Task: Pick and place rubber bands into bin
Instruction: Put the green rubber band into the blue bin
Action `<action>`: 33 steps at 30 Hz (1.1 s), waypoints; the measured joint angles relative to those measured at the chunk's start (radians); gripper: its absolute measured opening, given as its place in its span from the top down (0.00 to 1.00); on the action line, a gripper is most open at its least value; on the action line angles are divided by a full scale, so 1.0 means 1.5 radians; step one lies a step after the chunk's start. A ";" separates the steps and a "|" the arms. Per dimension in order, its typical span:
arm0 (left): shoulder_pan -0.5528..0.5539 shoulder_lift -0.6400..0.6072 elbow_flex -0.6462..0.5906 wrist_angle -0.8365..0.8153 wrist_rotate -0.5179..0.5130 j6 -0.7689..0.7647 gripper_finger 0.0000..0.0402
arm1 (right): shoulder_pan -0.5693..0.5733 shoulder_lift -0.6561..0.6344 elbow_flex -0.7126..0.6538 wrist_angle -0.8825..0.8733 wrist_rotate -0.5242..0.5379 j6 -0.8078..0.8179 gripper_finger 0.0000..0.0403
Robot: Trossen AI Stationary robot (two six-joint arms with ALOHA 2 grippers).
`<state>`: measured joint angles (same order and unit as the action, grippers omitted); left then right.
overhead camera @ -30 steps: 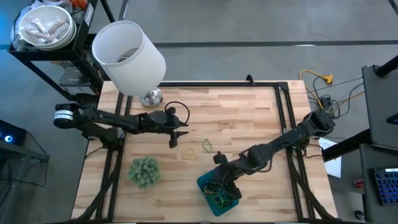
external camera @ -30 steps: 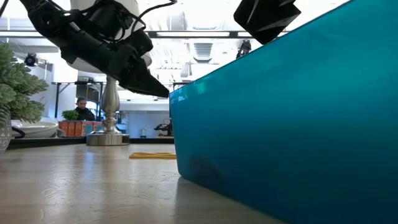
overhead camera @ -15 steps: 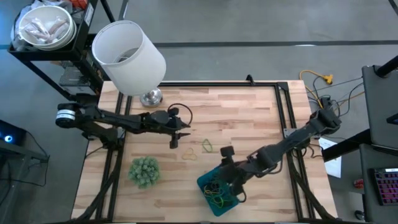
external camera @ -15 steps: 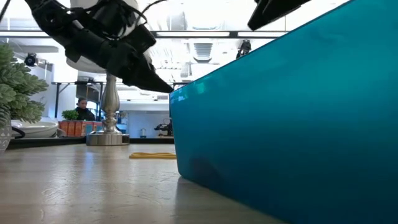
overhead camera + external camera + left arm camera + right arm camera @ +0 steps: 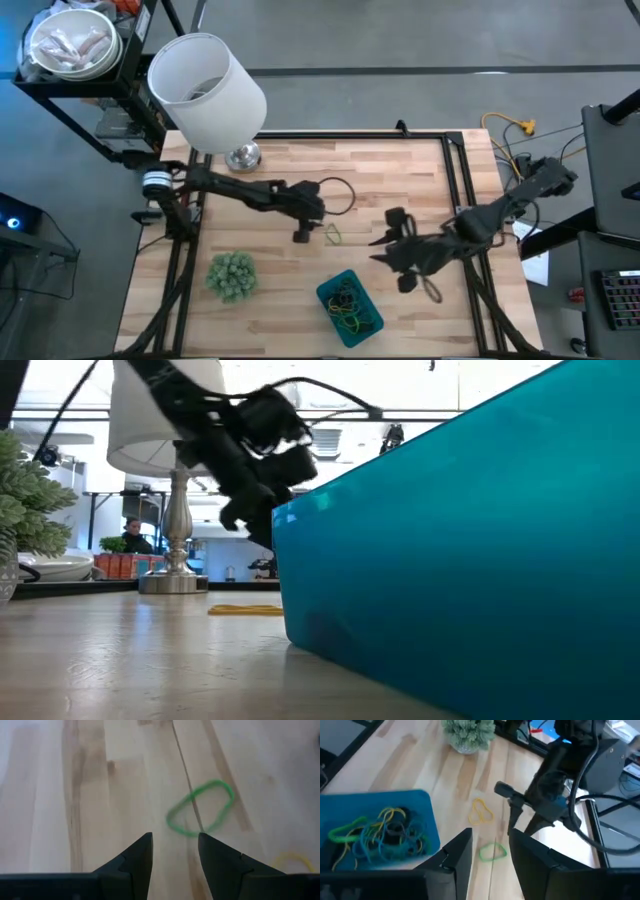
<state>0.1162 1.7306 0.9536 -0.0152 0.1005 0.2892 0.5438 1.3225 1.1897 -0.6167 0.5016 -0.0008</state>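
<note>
Black left end effector (image 5: 173, 851) parted over green rubber band (image 5: 200, 807), right end effector (image 5: 488, 847) parted, empty

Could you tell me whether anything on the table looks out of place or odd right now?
Two rubber bands lie loose on the wood outside the bin: a green rubber band and a yellow rubber band beside it. The left end effector hovers open by the green one. Nothing looks spilled or damaged.

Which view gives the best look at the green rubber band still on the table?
The left wrist view: the green rubber band lies in full outline just beyond the left gripper. The right wrist view shows it smaller, the high view as a tiny loop; the low view does not show it.
</note>
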 joint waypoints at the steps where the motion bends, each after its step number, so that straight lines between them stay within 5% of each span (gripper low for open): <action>1: 0.000 0.016 0.025 -0.016 0.000 0.007 0.64 | 0.000 -0.018 -0.013 -0.005 0.000 -0.001 0.70; 8: 0.002 0.085 0.135 -0.137 -0.002 0.030 0.64 | -0.001 -0.147 -0.135 0.005 0.054 0.032 0.72; 17: 0.002 0.134 0.180 -0.139 0.000 0.090 0.64 | 0.002 -0.265 -0.286 0.063 0.068 0.098 0.75; 33: 0.002 0.173 0.187 -0.139 0.036 0.109 0.64 | 0.010 -0.304 -0.287 0.085 0.070 0.042 0.79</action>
<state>0.1184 1.9900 1.2346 -0.2234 0.1546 0.4524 0.5587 0.8665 0.7586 -0.4896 0.6060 0.0616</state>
